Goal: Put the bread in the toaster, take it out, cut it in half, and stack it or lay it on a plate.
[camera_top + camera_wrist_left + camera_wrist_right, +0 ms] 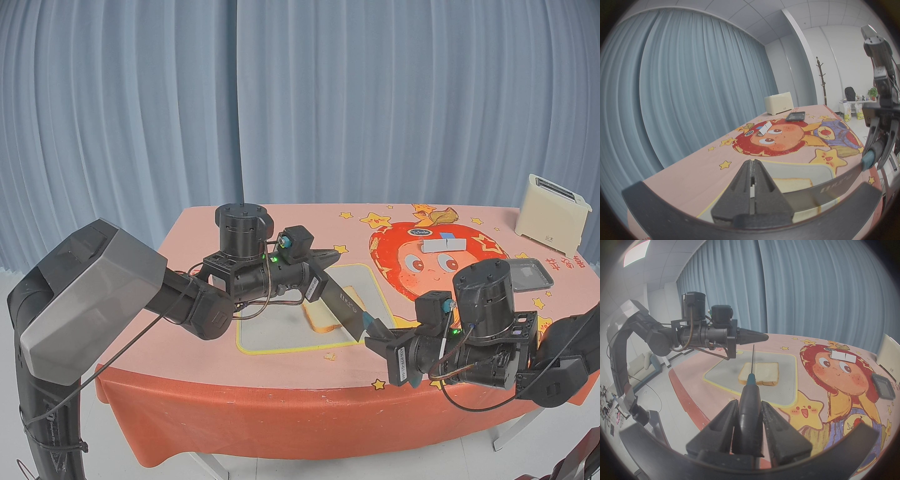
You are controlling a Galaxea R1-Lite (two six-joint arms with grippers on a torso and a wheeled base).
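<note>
- The right tool (pixel 375 331) is clamped on the dark handle of a knife (pixel 345 306). In the right wrist view its two fingers (pixel 782 430) press the handle from both sides.
- The knife (pixel 750 387) points away from the right tool toward the left arm, with its blade on edge. In the head view the blade runs across the bread (pixel 322 320). Whether the edge touches the slice cannot be told.
- The bread (pixel 762 372) is one pale slice with a tan crust. It lies flat on the cutting mat (pixel 275 325), near the mat's middle.
- The left tool (pixel 331 256) is closed and empty, its fingers (pixel 742 187) pressed together to a point. It hangs over the mat just beyond the bread, opposite the right tool (pixel 750 402). Its tip is near the far part of the blade.
- The cutting mat (pixel 725 371) is grey with a yellow border and lies on the counter (pixel 300 215). The counter is covered with a pink cloth bearing a cartoon face and stars.
- The dark rectangular tray (pixel 531 274) sits on the counter's right side, well apart from the mat.
- The cream toaster (pixel 553 215) stands upright at the far right corner, just behind the tray.
- A white strip (pixel 444 245) lies on the cartoon's forehead.
</note>
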